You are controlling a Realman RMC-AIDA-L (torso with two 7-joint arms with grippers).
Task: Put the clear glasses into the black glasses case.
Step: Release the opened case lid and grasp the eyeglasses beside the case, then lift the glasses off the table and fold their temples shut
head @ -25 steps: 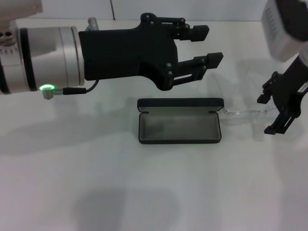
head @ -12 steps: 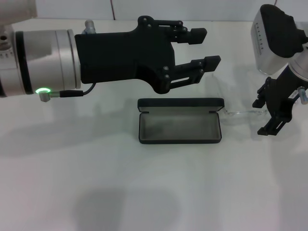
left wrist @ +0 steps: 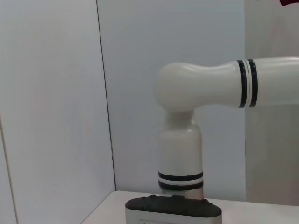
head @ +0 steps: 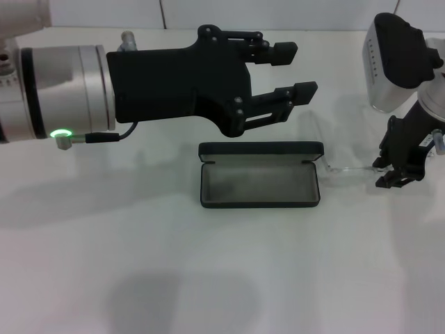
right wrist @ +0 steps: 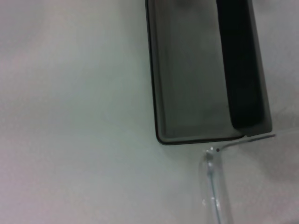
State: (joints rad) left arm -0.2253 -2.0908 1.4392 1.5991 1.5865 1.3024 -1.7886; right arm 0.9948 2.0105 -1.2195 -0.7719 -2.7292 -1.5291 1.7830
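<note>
Beside the open black glasses case (head: 259,182) lie clear glasses (head: 342,167).

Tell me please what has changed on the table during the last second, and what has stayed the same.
The right gripper has come down and begun closing near the open matte black rectangular glasses case, and sits a little lower in the head view. The transparent plastic glasses shifted slightly with it, beside the case's right end. The case itself and the left gripper, open above and behind it, stayed put.
</note>
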